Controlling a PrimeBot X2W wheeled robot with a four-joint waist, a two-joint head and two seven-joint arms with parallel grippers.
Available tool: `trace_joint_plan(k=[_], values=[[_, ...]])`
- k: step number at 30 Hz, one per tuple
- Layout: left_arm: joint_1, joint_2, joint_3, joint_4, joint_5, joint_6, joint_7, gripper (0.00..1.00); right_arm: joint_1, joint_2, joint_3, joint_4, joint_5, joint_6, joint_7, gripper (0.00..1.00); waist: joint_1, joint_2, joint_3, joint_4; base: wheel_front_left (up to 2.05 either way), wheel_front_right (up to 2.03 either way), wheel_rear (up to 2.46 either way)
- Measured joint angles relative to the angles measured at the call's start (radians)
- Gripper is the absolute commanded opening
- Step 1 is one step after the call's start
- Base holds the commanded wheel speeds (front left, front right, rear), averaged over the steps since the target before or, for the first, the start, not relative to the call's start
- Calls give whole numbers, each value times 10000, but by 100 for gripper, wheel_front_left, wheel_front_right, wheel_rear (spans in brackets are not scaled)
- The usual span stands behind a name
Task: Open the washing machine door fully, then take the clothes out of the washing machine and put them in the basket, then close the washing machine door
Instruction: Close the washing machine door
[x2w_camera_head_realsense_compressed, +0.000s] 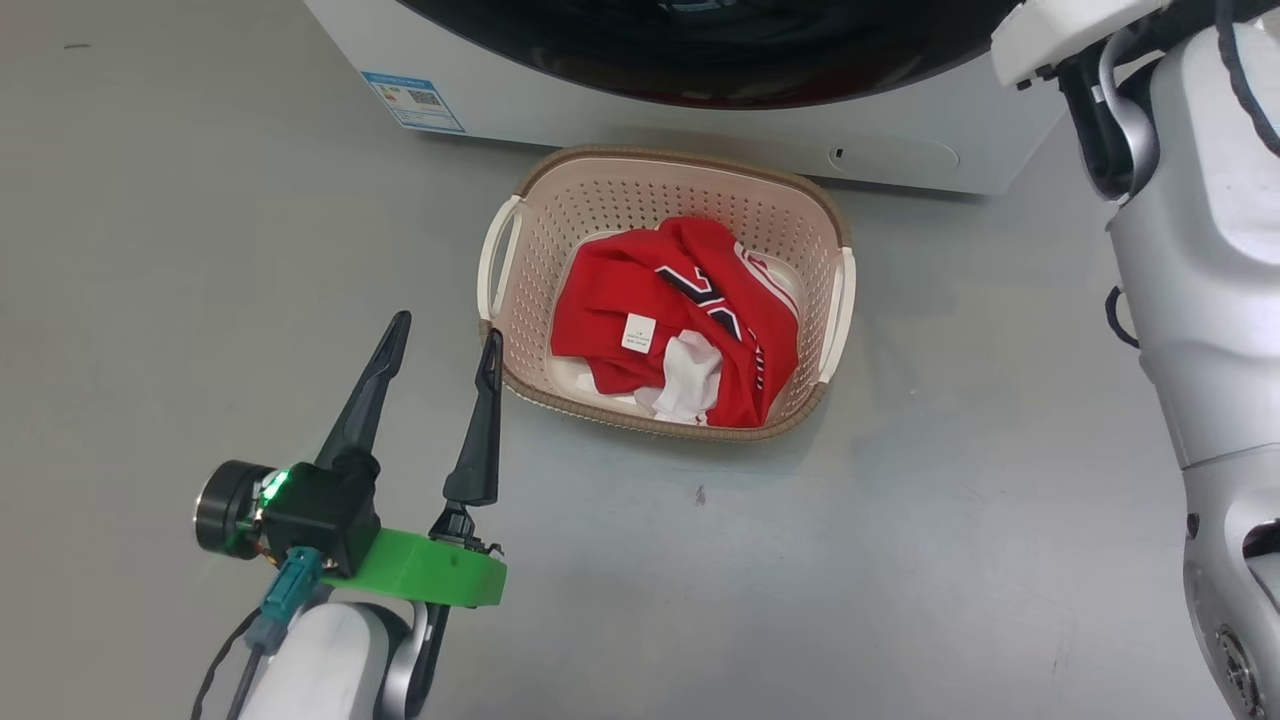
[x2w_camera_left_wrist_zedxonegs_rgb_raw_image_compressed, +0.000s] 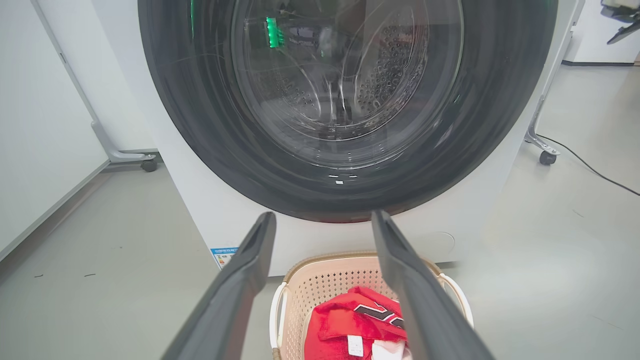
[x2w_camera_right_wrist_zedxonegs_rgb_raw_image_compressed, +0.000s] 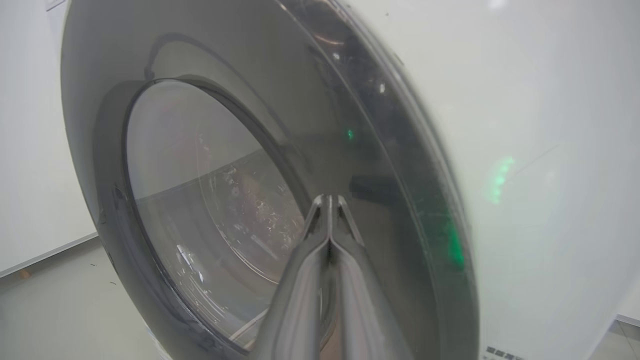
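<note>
The basket (x2w_camera_head_realsense_compressed: 680, 158) stands on the grey floor just in front of the washing machine (x2w_camera_head_realsense_compressed: 600, 110). The red and white clothes (x2w_camera_head_realsense_compressed: 680, 300) lie bunched inside it, label up. The washing machine door (x2w_camera_left_wrist_zedxonegs_rgb_raw_image_compressed: 200, 125) lies flat against the machine's front (x2w_camera_left_wrist_zedxonegs_rgb_raw_image_compressed: 200, 215), and the drum shows through its glass. My left gripper (x2w_camera_head_realsense_compressed: 446, 328) hangs open and empty to the left of the basket, with its fingers pointing at the machine. My right gripper (x2w_camera_right_wrist_zedxonegs_rgb_raw_image_compressed: 327, 197) is shut on nothing, its tips at the door's glossy black rim (x2w_camera_right_wrist_zedxonegs_rgb_raw_image_compressed: 375, 150). In the left wrist view the basket (x2w_camera_left_wrist_zedxonegs_rgb_raw_image_compressed: 325, 260) and clothes (x2w_camera_left_wrist_zedxonegs_rgb_raw_image_compressed: 350, 325) sit between my open fingers.
My pale right arm (x2w_camera_head_realsense_compressed: 1200, 250) rises along the right edge of the head view. A blue sticker (x2w_camera_head_realsense_compressed: 413, 100) and a round flap (x2w_camera_head_realsense_compressed: 895, 155) mark the machine's lower front. Wheeled stand feet (x2w_camera_left_wrist_zedxonegs_rgb_raw_image_compressed: 145, 162) (x2w_camera_left_wrist_zedxonegs_rgb_raw_image_compressed: 545, 156) and a cable (x2w_camera_left_wrist_zedxonegs_rgb_raw_image_compressed: 590, 170) flank the machine.
</note>
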Motion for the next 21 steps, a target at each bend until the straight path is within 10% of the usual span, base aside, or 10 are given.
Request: trace_joint_plan(k=[14,18,21], values=[[0,6,249,121,2,75,-2,100,1673,259,188,-290,499,2,-198,0,0,0,-435,-577,0,0,0],[14,21,353,173,2,79,-2,100,2437,347,174,-428,646,2,-199,87,0,0,-639,-759,0,0,0],[40,59,449,171,15,119,-2,100,2878,472,54,-779,911,2,-199,100,0,0,-765,-936,0,0,0]])
